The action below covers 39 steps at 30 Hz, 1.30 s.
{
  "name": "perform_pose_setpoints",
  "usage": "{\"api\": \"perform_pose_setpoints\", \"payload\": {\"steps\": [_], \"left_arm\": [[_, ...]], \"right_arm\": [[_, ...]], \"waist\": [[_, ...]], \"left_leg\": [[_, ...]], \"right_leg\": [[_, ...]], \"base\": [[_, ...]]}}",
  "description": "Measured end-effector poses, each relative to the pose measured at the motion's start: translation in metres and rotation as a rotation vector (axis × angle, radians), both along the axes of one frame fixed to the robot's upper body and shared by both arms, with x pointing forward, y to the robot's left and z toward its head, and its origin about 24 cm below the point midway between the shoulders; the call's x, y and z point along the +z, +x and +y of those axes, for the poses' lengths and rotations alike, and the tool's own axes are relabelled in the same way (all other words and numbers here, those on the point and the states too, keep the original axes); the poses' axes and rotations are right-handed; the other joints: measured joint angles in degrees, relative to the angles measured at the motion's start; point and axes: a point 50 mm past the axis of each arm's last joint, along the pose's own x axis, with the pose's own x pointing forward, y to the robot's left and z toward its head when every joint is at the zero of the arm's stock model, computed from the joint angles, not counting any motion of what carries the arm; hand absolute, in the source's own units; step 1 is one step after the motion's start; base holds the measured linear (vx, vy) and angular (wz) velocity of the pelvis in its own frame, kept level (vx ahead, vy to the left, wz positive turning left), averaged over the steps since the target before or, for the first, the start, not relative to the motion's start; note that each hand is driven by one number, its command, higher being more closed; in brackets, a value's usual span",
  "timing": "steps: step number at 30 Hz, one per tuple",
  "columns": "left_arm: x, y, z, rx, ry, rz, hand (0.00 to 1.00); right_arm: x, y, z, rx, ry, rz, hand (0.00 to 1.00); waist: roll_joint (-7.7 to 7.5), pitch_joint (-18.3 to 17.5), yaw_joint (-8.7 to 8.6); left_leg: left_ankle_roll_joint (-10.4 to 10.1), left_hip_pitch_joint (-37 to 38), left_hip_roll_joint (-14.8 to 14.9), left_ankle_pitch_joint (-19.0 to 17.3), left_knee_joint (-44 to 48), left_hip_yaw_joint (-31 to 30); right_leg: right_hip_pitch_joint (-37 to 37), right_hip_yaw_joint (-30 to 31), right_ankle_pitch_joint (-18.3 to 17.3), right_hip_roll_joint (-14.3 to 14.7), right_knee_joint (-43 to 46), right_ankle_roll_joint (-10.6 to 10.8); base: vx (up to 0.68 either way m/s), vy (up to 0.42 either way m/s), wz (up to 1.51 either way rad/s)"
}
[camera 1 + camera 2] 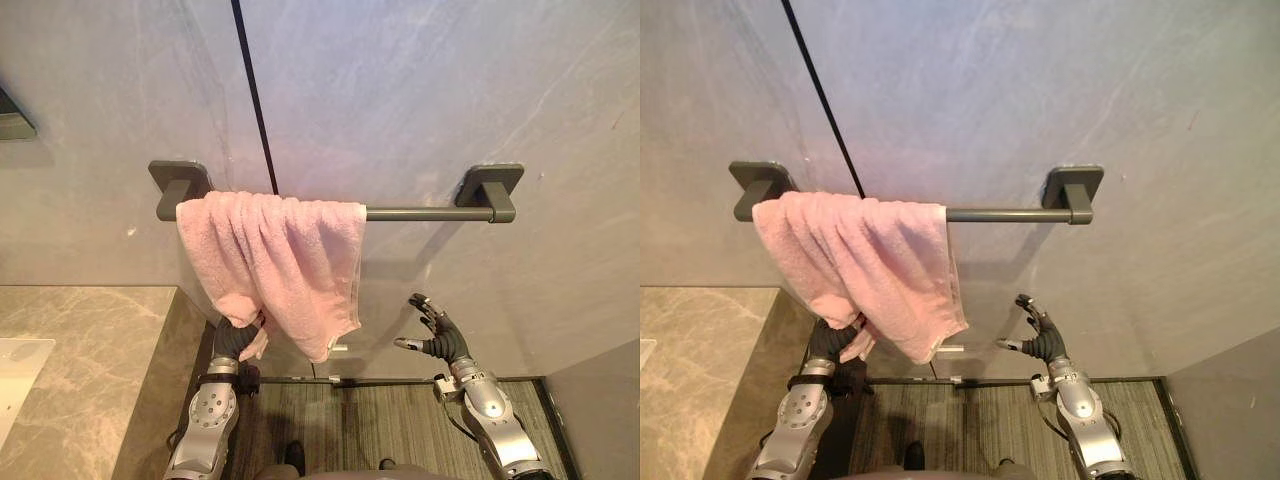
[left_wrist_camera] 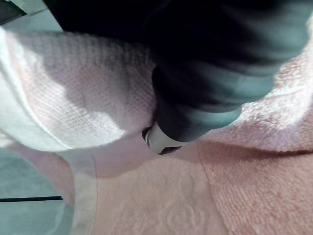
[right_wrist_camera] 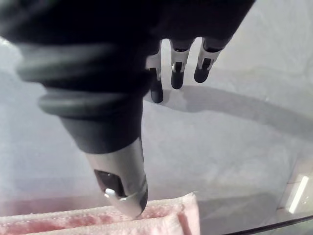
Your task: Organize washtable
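Pink towel [image 1: 275, 265] hangs bunched over the left end of the dark rail [image 1: 425, 213] on the grey wall [image 1: 400, 100], w/ its lower corner drooping to a point. Left hand [image 1: 232, 340] is up under the towel's bottom edge and its front is buried in the cloth, closed and gripping it. Right hand [image 1: 435, 335] is raised to the right of the towel, apart from it, spread wide & holding nothing. Stone counter [image 1: 90, 340] at lower left.
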Motion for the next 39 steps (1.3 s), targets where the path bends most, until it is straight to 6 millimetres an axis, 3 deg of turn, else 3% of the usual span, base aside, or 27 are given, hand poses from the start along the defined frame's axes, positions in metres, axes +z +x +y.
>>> {"api": "perform_pose_setpoints", "payload": {"steps": [7, 14, 22, 23, 30, 39], "left_arm": [[-0.001, 0.0, -0.004, -0.014, -0.004, 0.002, 1.0], [-0.001, -0.001, -0.01, -0.037, -0.01, 0.004, 1.0], [-0.001, -0.001, -0.012, -0.044, -0.017, -0.002, 1.0], [-0.001, 0.0, -0.013, -0.044, -0.019, -0.003, 1.0], [-0.002, -0.001, -0.016, -0.044, -0.036, -0.003, 1.0], [-0.001, -0.001, -0.016, -0.044, -0.041, -0.012, 1.0]], "right_arm": [[0.008, 0.004, 0.012, 0.05, 0.038, -0.032, 0.0], [0.024, 0.022, 0.026, 0.1, 0.051, -0.104, 0.0], [0.045, 0.039, 0.063, 0.207, 0.12, -0.193, 0.0], [0.046, 0.041, 0.065, 0.215, 0.124, -0.197, 1.0], [0.048, 0.048, 0.078, 0.234, 0.151, -0.197, 1.0], [0.052, 0.051, 0.08, 0.243, 0.151, -0.214, 1.0]], "waist": [[0.0, 0.0, -0.06], [-0.05, 0.0, -0.03], [-0.69, -0.5, 0.67], [-0.8, -0.5, 0.88], [-0.97, -0.6, 1.77], [-1.36, -0.9, 1.74]], "left_leg": [[0.0, 0.3, 0.0, 0.1, 0.0, -0.1], [0.0, 0.1, 0.0, 0.7, -0.1, -1.2], [0.0, -0.3, 0.0, 1.2, -0.7, -2.0], [0.0, -0.4, 0.0, 1.2, -0.7, -2.1], [-0.1, -0.6, 0.0, 2.0, -1.1, -3.3], [-0.1, -0.7, 0.0, 2.5, -2.0, -3.5]], "right_leg": [[0.3, -0.1, 0.0, 0.0, 0.2, 0.0], [0.4, -1.0, 0.0, 0.1, 0.5, 0.0], [0.3, -1.7, 0.0, 0.1, 0.5, 0.0], [0.2, -1.7, 0.0, 0.1, 0.5, 0.0], [0.4, -3.1, -0.1, 0.1, 0.6, -0.1], [0.3, -3.2, -0.1, 0.1, 0.6, -0.1]], "base": [[0.0, -0.001, 0.0], [-0.04, -0.01, 0.08], [-0.01, -0.005, 0.03], [0.01, -0.005, 0.05], [-0.02, -0.011, 0.1], [-0.01, -0.002, 0.01]]}}
